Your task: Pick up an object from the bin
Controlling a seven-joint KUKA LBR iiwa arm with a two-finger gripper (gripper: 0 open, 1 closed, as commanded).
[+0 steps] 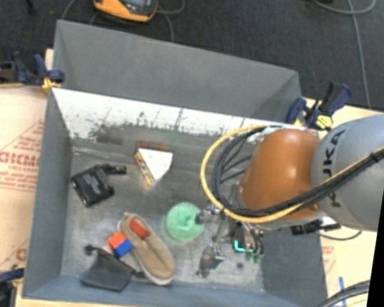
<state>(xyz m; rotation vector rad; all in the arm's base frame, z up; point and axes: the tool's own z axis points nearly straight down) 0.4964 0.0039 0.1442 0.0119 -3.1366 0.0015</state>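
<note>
The grey arm bears the readable letters "KA". The gripper hangs low over bare floor of the bin; whether it is released or clenched cannot be determined. The green round object lies just beside it, up and to the view's left. The tan slipper lies further left. Open floor extends rightward from the gripper to the bin's side wall; the front wall is near.
</note>
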